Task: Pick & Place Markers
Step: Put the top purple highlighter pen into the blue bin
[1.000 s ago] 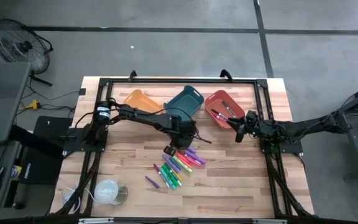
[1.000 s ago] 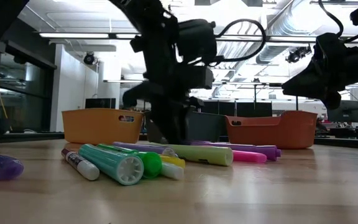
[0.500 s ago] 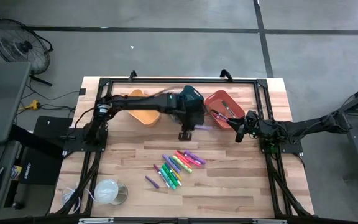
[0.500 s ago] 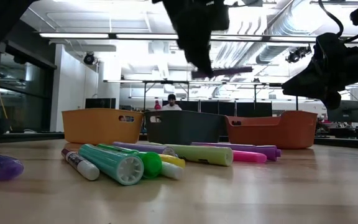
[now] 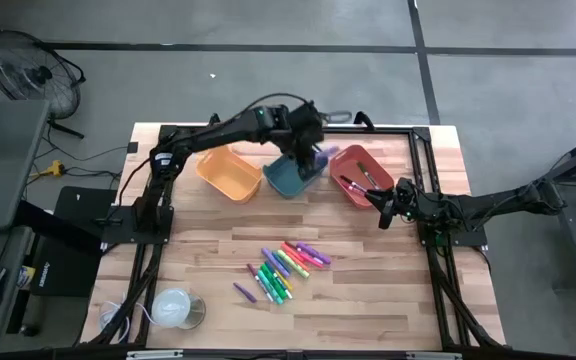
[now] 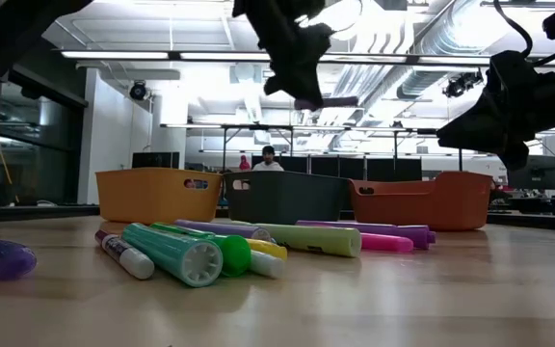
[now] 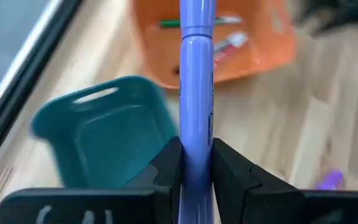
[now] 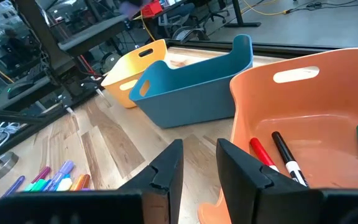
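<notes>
left arm holding a purple marker over the teal bin

from my seat i see the left gripper [image 7: 196, 163] pinching a purple marker [image 7: 196, 93] between its fingers, up in the air above the teal bin [image 5: 290, 172] – the marker juts out sideways in the low view [image 6: 328, 100]. the teal bin sits between the yellow-orange bin [image 5: 228, 172] and the red-orange bin [image 5: 356, 173] along the far side of the wooden table [image 5: 368, 270]. the rest of the markers [image 5: 283, 268] lie in a loose heap on the table, nearer the front, well apart from the bins. a few more markers [image 8: 284, 155] lie inside the red-orange bin. the right gripper [image 8: 197, 163] waits just beside that bin's near edge – its fingers a little apart, nothing between them. a white round thing [image 5: 172, 307] sits near the front left corner.
</notes>
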